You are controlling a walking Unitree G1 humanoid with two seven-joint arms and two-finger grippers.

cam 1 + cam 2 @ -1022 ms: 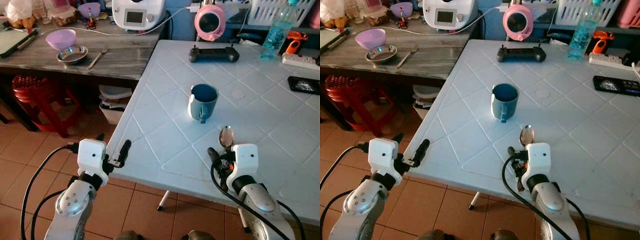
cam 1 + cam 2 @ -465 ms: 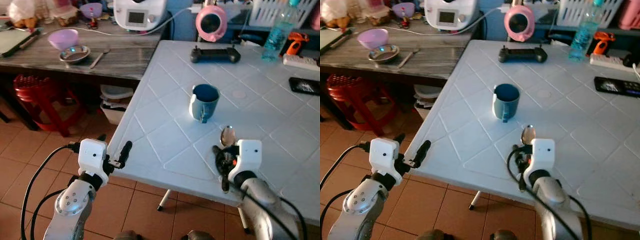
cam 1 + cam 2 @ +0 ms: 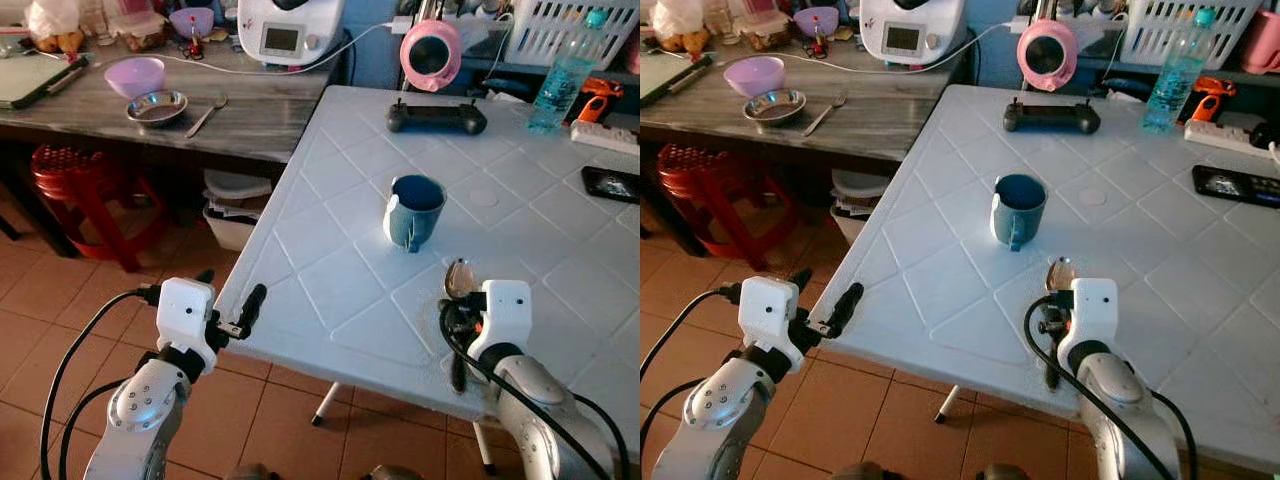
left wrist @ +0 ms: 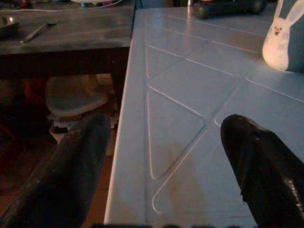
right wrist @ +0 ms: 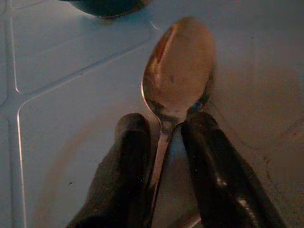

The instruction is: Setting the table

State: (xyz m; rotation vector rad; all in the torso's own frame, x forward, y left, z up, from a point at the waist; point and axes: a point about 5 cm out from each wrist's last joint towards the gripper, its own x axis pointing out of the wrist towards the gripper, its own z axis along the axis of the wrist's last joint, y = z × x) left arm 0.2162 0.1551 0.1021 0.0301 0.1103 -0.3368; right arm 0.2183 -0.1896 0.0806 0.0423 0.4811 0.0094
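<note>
Right end effector (image 5: 164,156) is lying low over the near edge of the white worktop (image 3: 340,200), fingers closing on the spoon (image 5: 178,71) handle; bowl pointing toward the mug (image 3: 412,210). Left end effector (image 4: 166,175) is hovering at the worktop's left edge, fingers spread, holding nothing.

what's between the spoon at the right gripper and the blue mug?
Nothing. In the left eye view only bare white table separates the spoon, lying between the right gripper's fingers, from the blue mug beyond its bowl. The right wrist view agrees.
</note>
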